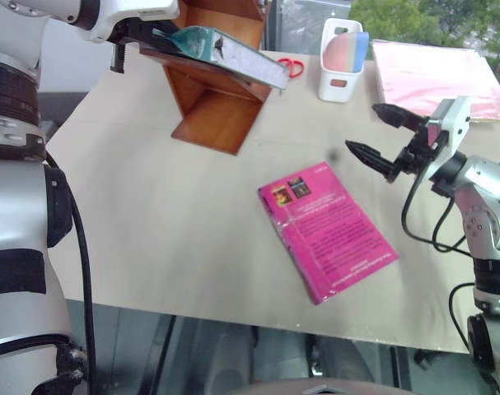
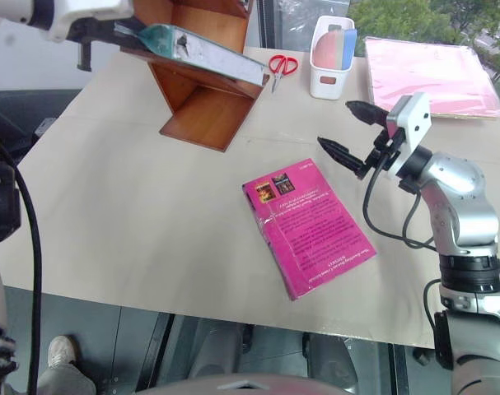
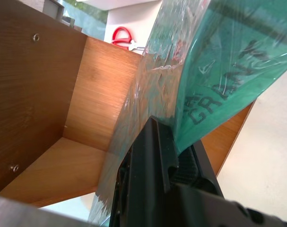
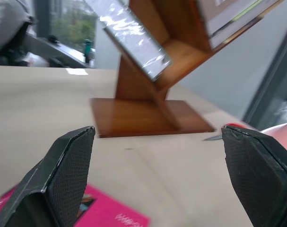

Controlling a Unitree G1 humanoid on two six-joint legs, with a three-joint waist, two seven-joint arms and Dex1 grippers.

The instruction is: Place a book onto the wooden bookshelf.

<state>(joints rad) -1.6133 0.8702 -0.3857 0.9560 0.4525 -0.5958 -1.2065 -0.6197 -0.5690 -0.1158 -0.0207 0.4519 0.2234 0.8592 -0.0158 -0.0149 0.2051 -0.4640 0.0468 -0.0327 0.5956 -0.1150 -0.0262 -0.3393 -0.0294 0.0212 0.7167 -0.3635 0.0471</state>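
My left gripper is shut on one end of the teal-green book, high at the back left of the table. The book slants downward to the right, along the top of an angled panel of the reddish-brown wooden bookshelf. In the left wrist view the glossy teal cover is clamped between the black fingers, in front of the bookshelf's open compartment. My right gripper hovers open and empty above the table on the right, pointing toward the bookshelf.
A magenta-pink book lies flat mid-table, below and left of the right gripper. At the back stand a white pen holder, red scissors and a pink folder. The table's front edge is near.
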